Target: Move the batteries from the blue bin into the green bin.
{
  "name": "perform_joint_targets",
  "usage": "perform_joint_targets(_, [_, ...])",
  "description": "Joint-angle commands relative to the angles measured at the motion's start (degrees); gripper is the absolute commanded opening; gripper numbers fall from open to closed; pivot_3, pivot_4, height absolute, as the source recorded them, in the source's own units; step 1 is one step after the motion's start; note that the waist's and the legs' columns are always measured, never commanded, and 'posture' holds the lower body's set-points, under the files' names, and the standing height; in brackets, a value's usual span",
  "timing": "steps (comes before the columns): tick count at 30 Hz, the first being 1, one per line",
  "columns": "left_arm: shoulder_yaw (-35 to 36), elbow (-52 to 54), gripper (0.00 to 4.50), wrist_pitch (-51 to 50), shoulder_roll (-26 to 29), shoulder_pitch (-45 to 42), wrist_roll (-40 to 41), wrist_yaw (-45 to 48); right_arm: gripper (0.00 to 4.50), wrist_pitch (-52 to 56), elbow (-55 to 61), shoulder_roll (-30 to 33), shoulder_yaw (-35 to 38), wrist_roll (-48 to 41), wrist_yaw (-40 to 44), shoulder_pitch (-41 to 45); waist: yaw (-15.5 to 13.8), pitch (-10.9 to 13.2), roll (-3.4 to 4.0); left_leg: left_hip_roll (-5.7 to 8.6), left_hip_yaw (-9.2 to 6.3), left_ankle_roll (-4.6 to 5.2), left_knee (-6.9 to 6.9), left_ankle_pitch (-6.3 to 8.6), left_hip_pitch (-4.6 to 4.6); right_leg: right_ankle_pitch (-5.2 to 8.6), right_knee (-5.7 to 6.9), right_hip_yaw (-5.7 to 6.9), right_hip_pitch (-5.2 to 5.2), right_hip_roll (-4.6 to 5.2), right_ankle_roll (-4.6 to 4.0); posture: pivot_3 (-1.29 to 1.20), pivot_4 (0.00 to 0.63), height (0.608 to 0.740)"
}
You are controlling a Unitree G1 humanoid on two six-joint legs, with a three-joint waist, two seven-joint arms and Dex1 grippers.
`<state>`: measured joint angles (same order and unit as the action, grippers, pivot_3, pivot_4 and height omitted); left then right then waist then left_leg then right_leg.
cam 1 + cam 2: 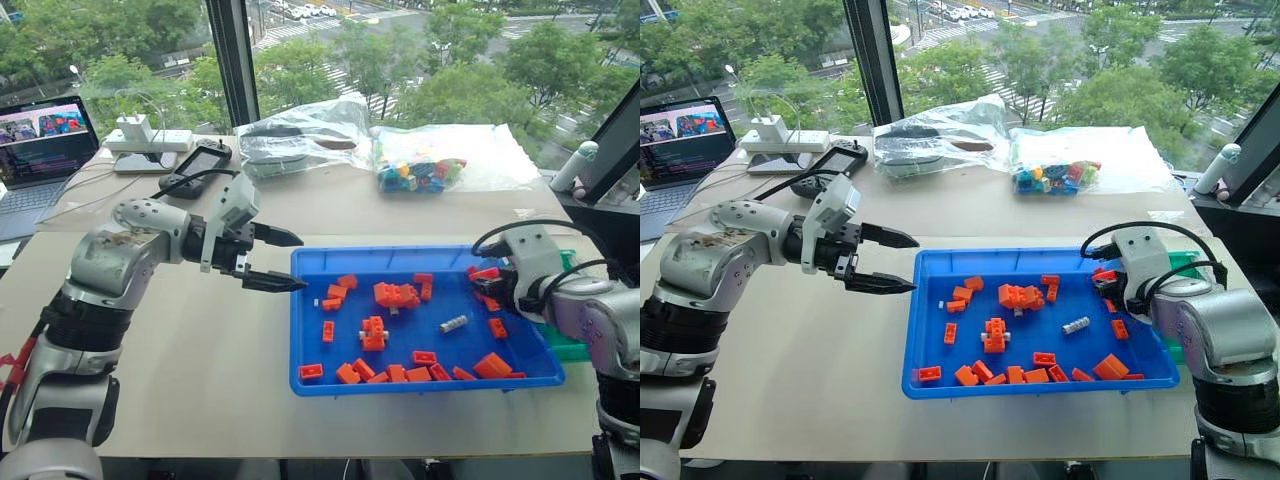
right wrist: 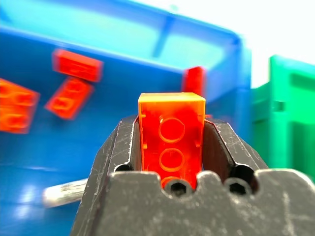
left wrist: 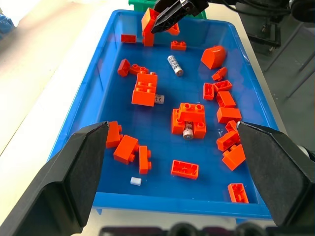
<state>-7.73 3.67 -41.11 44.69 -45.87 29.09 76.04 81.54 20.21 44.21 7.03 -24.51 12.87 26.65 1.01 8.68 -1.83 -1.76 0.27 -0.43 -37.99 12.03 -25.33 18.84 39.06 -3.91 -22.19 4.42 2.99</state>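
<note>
Over the blue bin's [image 1: 300, 330] right end, right hand [image 2: 171, 142] clamped on an orange brick [image 2: 171, 132], beside the green bin [image 2: 290, 118] at far right. Mid-bin among bricks, one battery [image 1: 454, 323] lying loose. Beyond the left rim, left hand [image 1: 278, 258] spread apart, holding nothing.

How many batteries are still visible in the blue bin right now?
3 batteries: one lying loose near the right gripper's end of the blue bin, one beside a brick mid-tray, one under a brick cluster. Others may hide beneath bricks.
</note>
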Motion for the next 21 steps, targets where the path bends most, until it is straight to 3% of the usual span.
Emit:
perform_joint_targets(1, [0.34, 0.46, 4.50, 1.59, -0.19, -1.18, -0.51, 0.00, 2.66, -8.83, -3.33, 1.31, -2.56, 4.44, 0.66, 2.32, 0.09, 0.00, 0.00, 0.00, 0.00, 0.00, 0.00, 0.00, 0.00, 0.00, 0.01, 0.00, -0.01, 0.00, 0.00, 0.00, 0.150, 0.732])
perform_joint_targets(6, [0.39, 0.73, 4.50, 1.34, -0.43, -1.14, -0.21, -0.25, 4.37, -11.72, -2.43, 1.90, -2.19, 5.29, 2.41, 4.02, 0.05, 0.01, 0.02, -0.02, -0.03, 0.00, 0.00, 0.00, 0.00, 0.00, 0.03, -0.01, -0.05, -0.02, 0.00, 0.00, 0.150, 0.732])
perform_joint_targets(15, [-0.06, 0.26, 4.50, 1.91, -1.04, -1.03, -0.40, -0.32, 4.45, -11.33, 15.20, 13.26, -1.24, -7.85, 24.07, -6.21, -0.27, 0.02, 0.04, -0.02, -0.11, 0.01, 0.00, 0.01, -0.02, 0.00, 0.00, 0.05, 0.06, 0.00, 0.00, 0.00, 0.150, 0.732])
perform_joint_targets(21, [-0.02, 0.34, 4.50, 1.93, -1.28, -0.98, -0.56, -0.34, 4.45, -10.73, 12.47, 11.31, -2.12, -7.77, 22.70, -10.22, 0.10, 0.02, 0.04, 0.00, -0.14, 0.01, -0.05, 0.00, 0.00, 0.00, -0.03, -0.02, 0.05, 0.00, 0.00, 0.00, 0.150, 0.732])
